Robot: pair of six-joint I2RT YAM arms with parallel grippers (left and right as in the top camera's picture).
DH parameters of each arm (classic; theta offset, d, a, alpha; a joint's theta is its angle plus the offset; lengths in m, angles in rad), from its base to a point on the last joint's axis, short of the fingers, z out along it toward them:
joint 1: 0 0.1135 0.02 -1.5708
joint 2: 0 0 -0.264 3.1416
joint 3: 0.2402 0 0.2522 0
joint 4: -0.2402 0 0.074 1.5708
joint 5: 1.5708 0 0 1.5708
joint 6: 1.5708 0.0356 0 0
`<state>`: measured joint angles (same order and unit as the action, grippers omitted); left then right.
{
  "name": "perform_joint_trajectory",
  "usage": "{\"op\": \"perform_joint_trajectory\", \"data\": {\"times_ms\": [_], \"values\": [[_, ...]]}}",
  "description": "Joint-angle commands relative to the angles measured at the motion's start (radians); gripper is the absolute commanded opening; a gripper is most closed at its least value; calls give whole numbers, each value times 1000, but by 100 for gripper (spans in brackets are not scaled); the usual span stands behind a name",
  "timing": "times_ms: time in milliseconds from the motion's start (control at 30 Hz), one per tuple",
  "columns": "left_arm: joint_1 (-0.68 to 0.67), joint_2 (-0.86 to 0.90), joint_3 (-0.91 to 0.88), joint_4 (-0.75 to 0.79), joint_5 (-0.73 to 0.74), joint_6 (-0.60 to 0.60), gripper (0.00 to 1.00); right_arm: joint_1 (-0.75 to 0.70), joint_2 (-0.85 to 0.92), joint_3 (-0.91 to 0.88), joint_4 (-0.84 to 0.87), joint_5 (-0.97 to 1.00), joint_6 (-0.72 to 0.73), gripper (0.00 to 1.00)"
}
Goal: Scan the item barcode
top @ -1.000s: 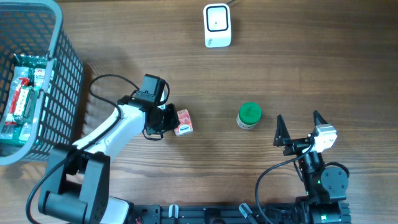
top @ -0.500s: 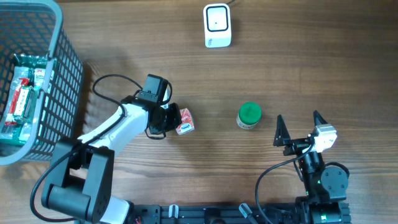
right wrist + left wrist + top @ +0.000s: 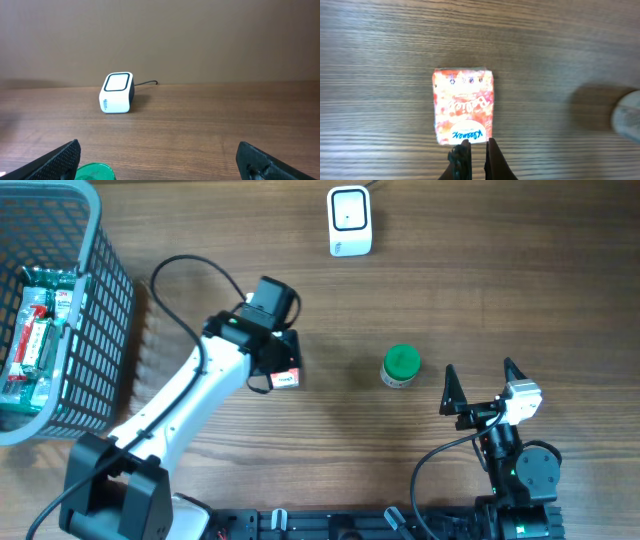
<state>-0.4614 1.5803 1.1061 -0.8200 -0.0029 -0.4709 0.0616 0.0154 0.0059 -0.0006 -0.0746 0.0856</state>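
The item, a small red-and-white snack packet, lies just left of the table's middle. My left gripper points down at it, jaws shut, the tips clear of the packet. The barcode scanner, a white box with a dark window, stands at the far middle, well away from the packet. No barcode shows on the packet's visible face. My right gripper rests at the near right, open wide, nothing between its fingers.
A green-lidded jar stands between the packet and the right gripper. A grey wire basket holding packaged goods fills the far left. The scanner's cable runs off the far edge.
The left jaws closed. The left arm then swung up and a little toward the far side, and the packet turned and shifted slightly left. The right arm has not moved.
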Motion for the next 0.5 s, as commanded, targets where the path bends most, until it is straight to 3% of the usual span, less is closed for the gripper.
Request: {"op": "perform_joint_trajectory", "data": {"times_ms": [0,200,300,400,467], "values": [[-69,-11,21,-19,-203,22,4,-6,-8,-1,3,-1,-5,100],[-31,-11,76,-129,-279,17,11,-6,-8,-1,3,-1,-5,100],[13,-12,212,-232,-290,78,12,-6,-8,-1,3,-1,-5,100],[79,-11,453,-313,-401,102,15,-6,-8,-1,3,-1,-5,100],[128,-11,591,-316,-442,159,41,-6,-8,-1,3,-1,-5,100]]}}
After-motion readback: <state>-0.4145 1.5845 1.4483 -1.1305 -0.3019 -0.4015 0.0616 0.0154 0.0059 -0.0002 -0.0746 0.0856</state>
